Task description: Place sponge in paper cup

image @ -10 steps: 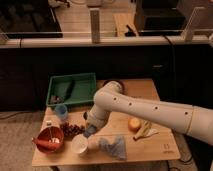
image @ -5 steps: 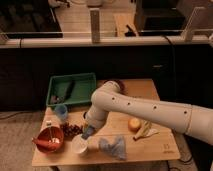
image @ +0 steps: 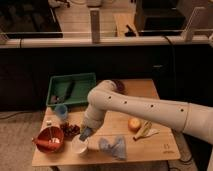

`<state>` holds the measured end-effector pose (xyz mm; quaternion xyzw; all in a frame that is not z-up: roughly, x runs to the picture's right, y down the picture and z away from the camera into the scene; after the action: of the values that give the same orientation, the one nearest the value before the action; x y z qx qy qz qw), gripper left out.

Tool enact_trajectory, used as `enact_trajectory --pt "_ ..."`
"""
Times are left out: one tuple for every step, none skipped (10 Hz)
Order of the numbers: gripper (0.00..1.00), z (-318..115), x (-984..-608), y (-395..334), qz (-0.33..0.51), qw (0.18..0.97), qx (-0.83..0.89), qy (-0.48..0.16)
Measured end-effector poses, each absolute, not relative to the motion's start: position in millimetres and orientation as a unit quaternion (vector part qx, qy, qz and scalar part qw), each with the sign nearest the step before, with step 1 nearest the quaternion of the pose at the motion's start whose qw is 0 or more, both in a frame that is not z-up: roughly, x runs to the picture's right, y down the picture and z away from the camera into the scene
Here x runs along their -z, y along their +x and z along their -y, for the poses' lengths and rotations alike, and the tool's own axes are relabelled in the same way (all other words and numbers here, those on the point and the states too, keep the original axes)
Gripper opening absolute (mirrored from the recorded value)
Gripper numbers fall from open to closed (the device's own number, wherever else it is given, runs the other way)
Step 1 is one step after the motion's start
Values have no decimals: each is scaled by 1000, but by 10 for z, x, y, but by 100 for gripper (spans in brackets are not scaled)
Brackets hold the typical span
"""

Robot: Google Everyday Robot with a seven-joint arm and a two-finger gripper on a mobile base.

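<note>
The paper cup (image: 79, 145) is a short white cup standing near the table's front edge, right of the red bowl. My gripper (image: 85, 133) hangs at the end of the white arm, just above and slightly right of the cup's mouth. It is shut on the sponge (image: 86, 134), a small blue-grey block that shows at the fingertips. The sponge sits close over the cup's rim; I cannot tell whether it touches it.
A larger blue-grey cloth (image: 113, 146) lies right of the cup. A red bowl (image: 48, 140) stands to its left, dark grapes (image: 70, 129) behind it. Further back are a light blue cup (image: 61, 111) and a green tray (image: 73, 90). An orange fruit (image: 133, 124) and banana (image: 145, 131) lie right.
The gripper with the sponge has moved a little to the left, closer to the paper cup's mouth. Nothing else on the table has shifted.
</note>
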<state>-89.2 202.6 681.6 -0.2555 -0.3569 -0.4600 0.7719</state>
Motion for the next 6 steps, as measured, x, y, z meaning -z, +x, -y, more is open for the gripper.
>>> enact_trajectory --pt "4 -2037 -6794 -922 359 768 465 -256" --pt "4 -2053 -6779 -945 360 764 470 -258" --pt "4 -2068 -6764 -960 360 760 474 -260" --pt "4 -2084 -6755 -984 361 757 478 -262" --pt "4 -2113 -6752 -1020 362 752 483 -265" --pt "4 -2150 -6754 -1043 363 747 488 -269"
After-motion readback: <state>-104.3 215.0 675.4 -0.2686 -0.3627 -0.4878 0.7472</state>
